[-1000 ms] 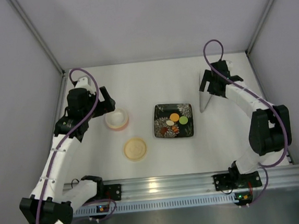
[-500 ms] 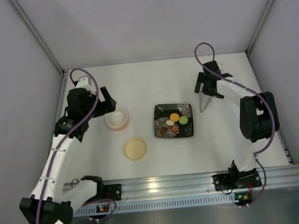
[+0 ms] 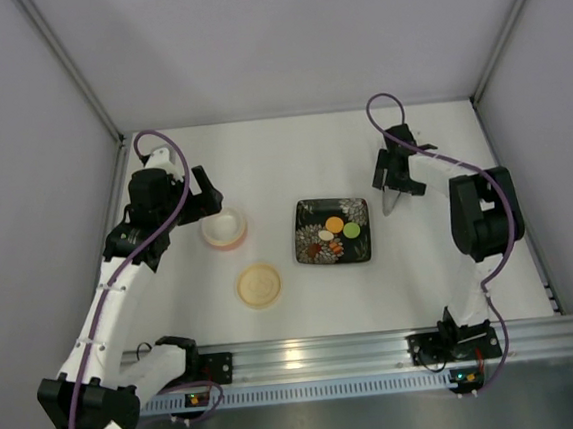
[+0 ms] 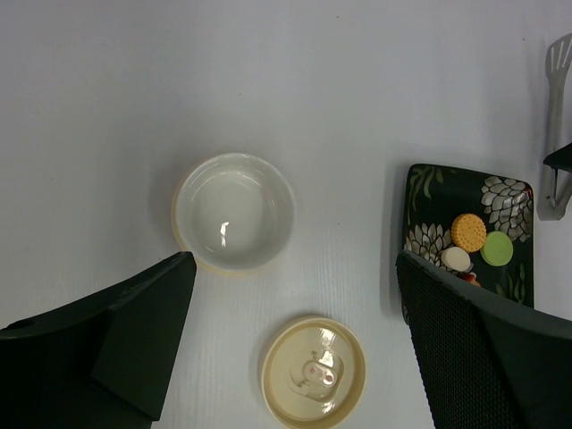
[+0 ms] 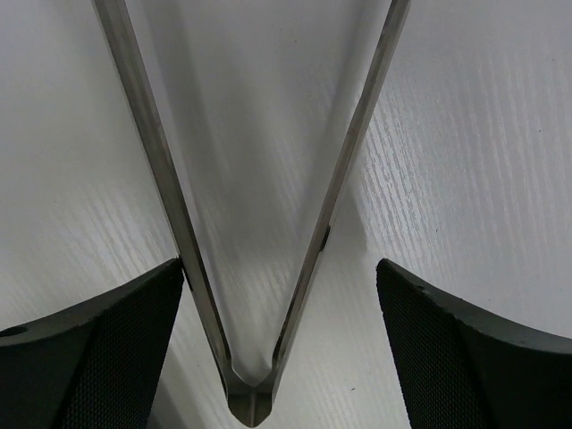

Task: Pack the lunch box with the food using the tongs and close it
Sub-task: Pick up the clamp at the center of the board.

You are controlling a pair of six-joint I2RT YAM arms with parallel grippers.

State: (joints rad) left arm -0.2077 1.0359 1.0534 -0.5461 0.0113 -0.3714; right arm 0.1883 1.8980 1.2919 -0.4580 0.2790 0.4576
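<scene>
As the right wrist shows, tongs: lying flat, tips cut off.
Right gripper: open, straddling the joined end; contact unclear.
Left gripper: open, near the empty lunch box.
Food: several pieces on the plate.
Lid: near the lunch box, apart.

Black floral plate, white table, aluminium rail at near edge

Tongs are gleaming as smooth polished metal; table is looking matt, finely grained; lunch box is shining glossy.
</scene>
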